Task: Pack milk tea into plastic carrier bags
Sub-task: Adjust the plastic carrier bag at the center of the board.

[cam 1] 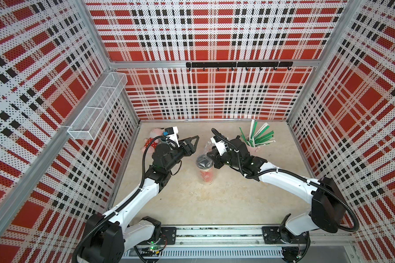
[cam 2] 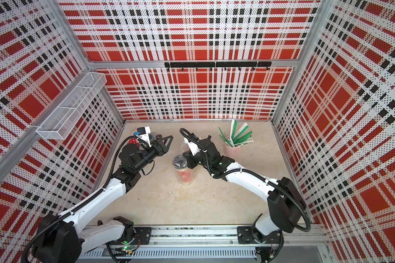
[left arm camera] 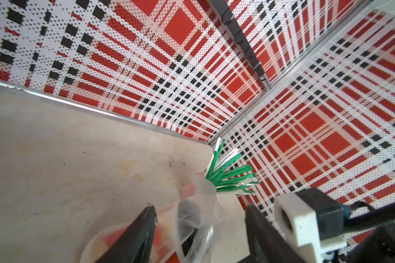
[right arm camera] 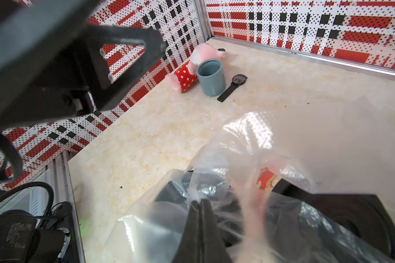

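Observation:
One milk tea cup (cam 1: 207, 175), red with a black dome lid, stands upright mid-table inside a clear plastic carrier bag (cam 1: 206, 146); in a top view the cup (cam 2: 185, 176) shows the same. My right gripper (right arm camera: 201, 202) is shut on the bag's film (right arm camera: 249, 132) just above the lid, and the cup's print (right arm camera: 266, 180) shows through the film. My left gripper (cam 1: 195, 144) hangs open to the left of the bag's raised handle. In the left wrist view its fingers (left arm camera: 146, 227) stand wide apart, with the bag (left arm camera: 205, 205) beyond them and not gripped.
A pink cup of green straws (cam 1: 253, 145) stands back right. A plush toy (right arm camera: 192, 66), a grey-blue mug (right arm camera: 211, 77) and a black watch (right arm camera: 232, 87) lie back left. A wire basket (cam 1: 96, 107) hangs on the left wall and a hook rail (cam 1: 238, 65) on the back wall.

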Robot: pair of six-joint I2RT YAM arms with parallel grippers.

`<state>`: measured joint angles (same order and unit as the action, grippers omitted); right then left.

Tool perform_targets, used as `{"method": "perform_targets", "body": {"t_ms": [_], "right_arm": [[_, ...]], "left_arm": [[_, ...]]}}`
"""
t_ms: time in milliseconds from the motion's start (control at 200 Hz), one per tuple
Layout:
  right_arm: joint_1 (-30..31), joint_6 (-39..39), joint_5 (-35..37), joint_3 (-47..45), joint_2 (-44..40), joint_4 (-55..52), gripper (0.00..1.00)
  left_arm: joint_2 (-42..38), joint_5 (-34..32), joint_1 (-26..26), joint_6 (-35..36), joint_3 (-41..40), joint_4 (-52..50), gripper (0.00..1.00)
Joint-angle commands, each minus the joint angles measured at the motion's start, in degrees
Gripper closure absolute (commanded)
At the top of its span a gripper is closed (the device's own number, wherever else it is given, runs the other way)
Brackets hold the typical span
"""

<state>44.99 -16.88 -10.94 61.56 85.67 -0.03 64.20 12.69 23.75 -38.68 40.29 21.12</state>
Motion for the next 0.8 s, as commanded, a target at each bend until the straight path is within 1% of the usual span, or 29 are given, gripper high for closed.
{"method": "perform_targets", "body": {"t_ms": [0, 50, 100, 175, 276, 456, 571, 626, 661, 752, 797], "right_arm": [[0.4, 1.2, 0.8, 0.7, -1.7, -0.1, 1.0], [0.4, 1.3, 0.8, 1.0, -1.7, -0.2, 1.0], [0.4, 1.3, 0.8, 1.4, -1.4, -0.4, 1.0], [0.4, 1.3, 0.6, 1.9, -1.1, -0.6, 1.0], [0.4, 1.2, 0.7, 2.2, -1.0, -0.6, 1.0], [0.4, 1.2, 0.9, 2.8, -1.1, -1.0, 1.0], [0.4, 1.4, 1.4, 2.5, -1.3, -1.2, 1.0], [0.4, 1.2, 1.6, 2.2, -1.5, -1.2, 1.0], [0.4, 1.3, 1.6, 1.9, -1.7, -0.9, 1.0], [0.4, 1.1, 1.7, 1.5, -1.8, -0.6, 1.0], [0.4, 1.0, 1.7, 1.4, -1.9, -0.5, 1.0]], "left_arm": [[0.1, -8.0, 5.1, 3.9, -2.3, -11.0, 0.35], [0.0, -8.6, 7.2, 4.2, -3.3, -11.1, 0.34], [0.0, -9.6, 9.2, 5.0, -4.0, -11.2, 0.31], [0.1, -10.7, 11.2, 6.5, -4.4, -11.7, 0.28], [-0.8, -9.6, 12.0, 8.7, -6.0, -9.8, 0.22], [-3.5, -14.2, 13.3, 12.7, -5.7, -11.2, 0.07], [-4.4, -17.1, 13.2, 14.3, -2.9, -15.0, 0.02], [-4.9, -17.3, 13.1, 15.0, -1.9, -15.6, 0.0], [-5.3, -17.7, 13.1, 15.3, -1.6, -16.0, 0.02], [-5.4, -19.9, 13.1, 15.6, -1.7, -17.8, 0.02], [-5.4, -19.9, 13.1, 15.7, -2.5, -18.0, 0.02]]}}
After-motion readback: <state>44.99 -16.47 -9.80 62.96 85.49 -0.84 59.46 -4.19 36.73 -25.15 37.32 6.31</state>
